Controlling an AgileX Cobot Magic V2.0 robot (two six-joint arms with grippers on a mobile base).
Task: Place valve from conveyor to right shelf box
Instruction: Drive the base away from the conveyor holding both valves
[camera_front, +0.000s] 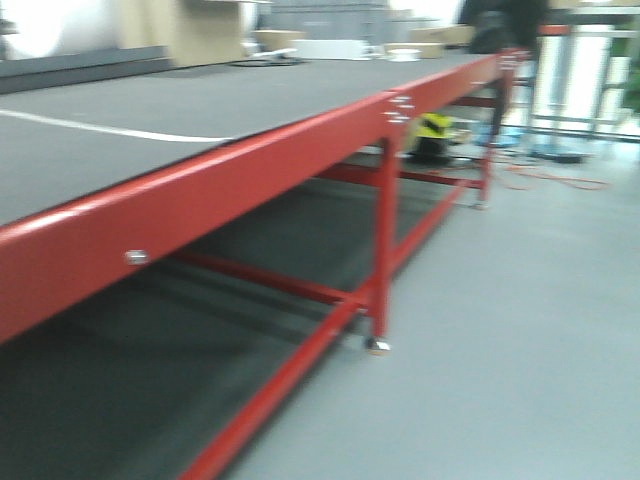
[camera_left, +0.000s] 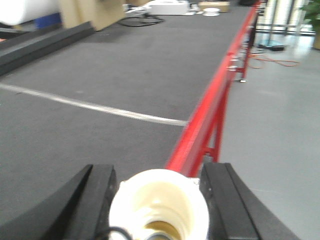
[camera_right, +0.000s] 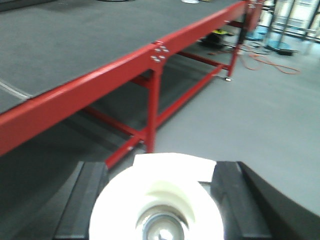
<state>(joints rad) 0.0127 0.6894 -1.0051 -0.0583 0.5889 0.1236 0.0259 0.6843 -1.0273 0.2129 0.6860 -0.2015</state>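
Note:
The conveyor (camera_front: 200, 110) is a wide dark grey belt on a red frame (camera_front: 250, 170), filling the left of the front view. In the left wrist view, my left gripper (camera_left: 158, 172) is shut on a cream-white valve (camera_left: 160, 200), held above the belt (camera_left: 100, 75) near its red edge rail (camera_left: 210, 115). My right gripper (camera_right: 160, 167) is shut on another white valve (camera_right: 160, 195), held over the grey floor beside the red frame (camera_right: 100, 80). The right shelf box is out of view.
A white line (camera_front: 110, 127) crosses the belt. Boxes and white items (camera_left: 170, 7) lie at the belt's far end. A yellow-and-black object (camera_front: 435, 126) sits under the frame. An orange cable (camera_front: 545, 180) trails on the grey floor (camera_front: 520, 330) to the right.

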